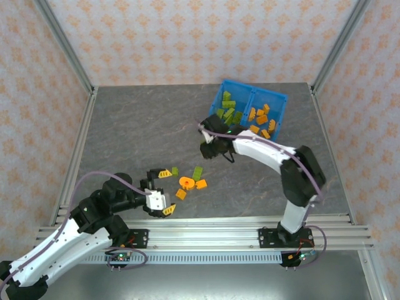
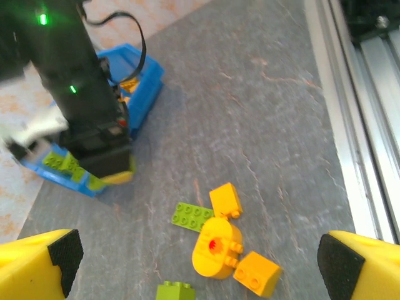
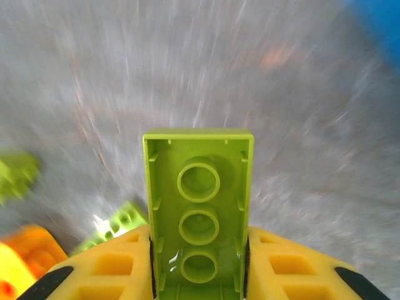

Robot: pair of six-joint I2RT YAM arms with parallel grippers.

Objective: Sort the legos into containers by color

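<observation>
- The lime green brick (image 3: 198, 200) is a long rectangular piece, its hollow underside turned to the right wrist camera, with three round tubes in a row.
- The right fingers (image 3: 103, 272) pinch its lower end from both long sides; the upper end sticks out past the tips.
- In the top view this gripper (image 1: 209, 147) hangs over the grey counter (image 1: 137, 131), just to the lower left of the blue bin (image 1: 255, 88).
- The bin's left compartment holds green bricks (image 1: 228, 107), its right compartment orange bricks (image 1: 262, 117).
- The left fingers (image 2: 31, 265) are spread wide at the lower corners, gripping nothing.
- On the counter between them lie an orange ring piece (image 2: 215, 247), two orange bricks (image 2: 226, 200) and a flat green plate (image 2: 192, 216).
</observation>
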